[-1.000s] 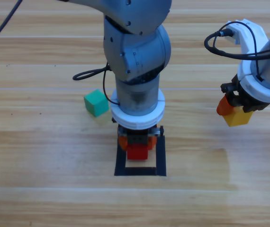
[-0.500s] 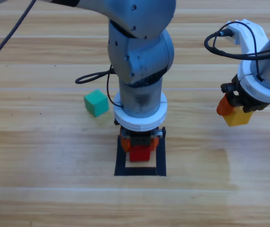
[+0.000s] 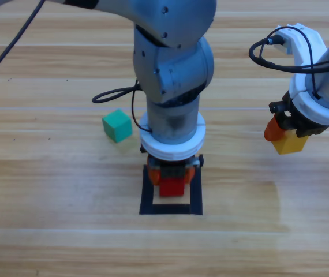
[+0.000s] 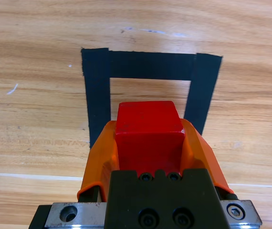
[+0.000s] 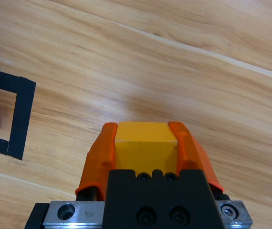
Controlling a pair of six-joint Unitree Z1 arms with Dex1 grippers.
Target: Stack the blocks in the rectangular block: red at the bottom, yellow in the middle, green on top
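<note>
The left gripper (image 3: 170,183) grips the red cube (image 4: 149,132) between its orange jaws, directly above the black tape outline (image 4: 98,95); the outline's opening lies just ahead of and beneath the cube, so the placement looks like a short descent; the right gripper (image 3: 287,137), well off to the right, clamps the yellow cube (image 5: 145,148); the teal-green cube (image 3: 117,125) sits on the table to the left gripper's left.
</note>
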